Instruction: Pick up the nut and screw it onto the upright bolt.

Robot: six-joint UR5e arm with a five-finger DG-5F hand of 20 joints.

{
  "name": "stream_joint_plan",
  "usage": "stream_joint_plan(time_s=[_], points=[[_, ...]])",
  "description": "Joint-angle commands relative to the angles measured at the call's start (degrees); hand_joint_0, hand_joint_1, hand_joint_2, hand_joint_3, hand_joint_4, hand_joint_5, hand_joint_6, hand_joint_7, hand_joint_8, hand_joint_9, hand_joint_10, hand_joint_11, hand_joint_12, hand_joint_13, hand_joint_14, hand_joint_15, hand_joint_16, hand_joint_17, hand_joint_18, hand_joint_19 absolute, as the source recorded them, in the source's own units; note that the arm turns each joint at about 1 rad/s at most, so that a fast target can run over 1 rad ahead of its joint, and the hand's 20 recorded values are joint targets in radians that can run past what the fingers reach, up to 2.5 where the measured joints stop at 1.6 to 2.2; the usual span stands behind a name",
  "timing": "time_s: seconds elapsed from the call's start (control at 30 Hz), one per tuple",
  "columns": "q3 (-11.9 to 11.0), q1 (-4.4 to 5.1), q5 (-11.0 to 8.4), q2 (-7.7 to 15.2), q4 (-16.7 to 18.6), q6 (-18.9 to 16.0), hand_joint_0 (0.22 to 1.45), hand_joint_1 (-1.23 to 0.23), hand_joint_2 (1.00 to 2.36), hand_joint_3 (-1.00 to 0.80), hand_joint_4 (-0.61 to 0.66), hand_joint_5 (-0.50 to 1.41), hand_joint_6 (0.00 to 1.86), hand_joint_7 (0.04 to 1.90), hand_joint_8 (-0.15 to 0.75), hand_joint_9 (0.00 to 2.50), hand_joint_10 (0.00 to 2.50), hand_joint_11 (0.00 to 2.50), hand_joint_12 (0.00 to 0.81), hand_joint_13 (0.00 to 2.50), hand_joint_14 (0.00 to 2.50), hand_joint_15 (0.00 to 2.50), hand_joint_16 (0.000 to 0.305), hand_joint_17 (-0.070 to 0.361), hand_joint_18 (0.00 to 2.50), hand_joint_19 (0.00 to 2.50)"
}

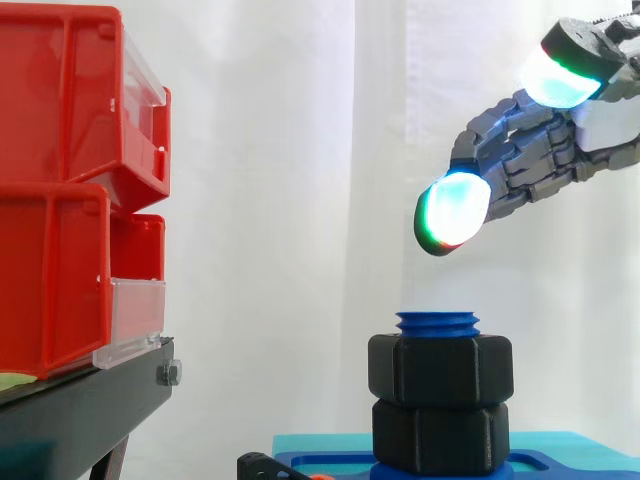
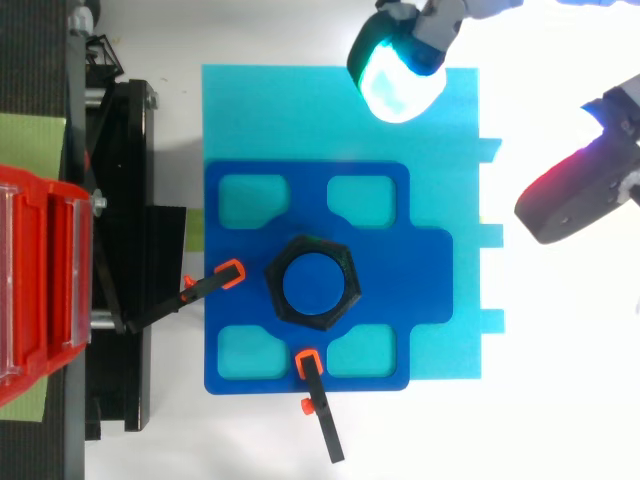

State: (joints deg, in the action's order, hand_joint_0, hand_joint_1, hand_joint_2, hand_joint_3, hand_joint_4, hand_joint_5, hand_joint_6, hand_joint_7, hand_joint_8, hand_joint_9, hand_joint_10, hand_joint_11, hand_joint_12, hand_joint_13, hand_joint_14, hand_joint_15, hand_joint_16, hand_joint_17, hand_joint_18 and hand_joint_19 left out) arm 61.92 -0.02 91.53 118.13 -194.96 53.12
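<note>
Robot hand point(image 1: 530, 165): open, fingers loosely extended, nothing held. It hangs above and to the right of the work, and its lowest fingertip point(image 1: 452, 210) is clear of the bolt top.

Nut point(image 1: 440, 368): black, hexagonal, threaded on the upright blue bolt point(image 1: 437, 322), with a few turns of thread showing above it. It sits directly on a second black hex body point(image 1: 440, 435); whether that is another nut or the bolt's base cannot be told.

Fixture: the bolt stands at the middle of a dark blue plate point(image 2: 240, 300), which is held by two orange-tipped clamps point(image 2: 228, 273) on a cyan sheet point(image 2: 300, 110) on the table point(image 2: 560, 380). Red bins point(image 1: 60, 200) stand well apart.

Handling, as a judgement: the nut looks like rigid, light moulded plastic, not fragile and somewhat smooth. The best hold is on opposite flats from above, with the pads kept off the thread.
</note>
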Motion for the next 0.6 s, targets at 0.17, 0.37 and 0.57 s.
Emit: stream_joint_plan(time_s=[0.17, 0.37, 0.57], points=[[0.0, 0.02, -0.21, 0.0, -0.8, -4.1, 0.47, -0.27, 1.00, -0.50, 0.11, -0.26, 0.50, 0.70, 0.191, 0.00, 0.00, 0.00, 0.337, 0.00, 0.00, 0.00, 0.046, 0.104, 0.00, 0.00], [0.0, 0.11, -0.03, 0.0, -0.6, -5.8, 0.46, -0.27, 1.00, -0.50, 0.11, -0.26, 0.50, 0.71, 0.188, 0.00, 0.00, 0.00, 0.337, 0.00, 0.00, 0.00, 0.046, 0.104, 0.00, 0.00], [0.0, 0.11, -0.12, 0.0, -0.6, -5.7, 0.47, -0.26, 1.00, -0.50, 0.11, -0.26, 0.50, 0.71, 0.186, 0.00, 0.00, 0.00, 0.336, 0.00, 0.00, 0.00, 0.046, 0.104, 0.00, 0.00]])
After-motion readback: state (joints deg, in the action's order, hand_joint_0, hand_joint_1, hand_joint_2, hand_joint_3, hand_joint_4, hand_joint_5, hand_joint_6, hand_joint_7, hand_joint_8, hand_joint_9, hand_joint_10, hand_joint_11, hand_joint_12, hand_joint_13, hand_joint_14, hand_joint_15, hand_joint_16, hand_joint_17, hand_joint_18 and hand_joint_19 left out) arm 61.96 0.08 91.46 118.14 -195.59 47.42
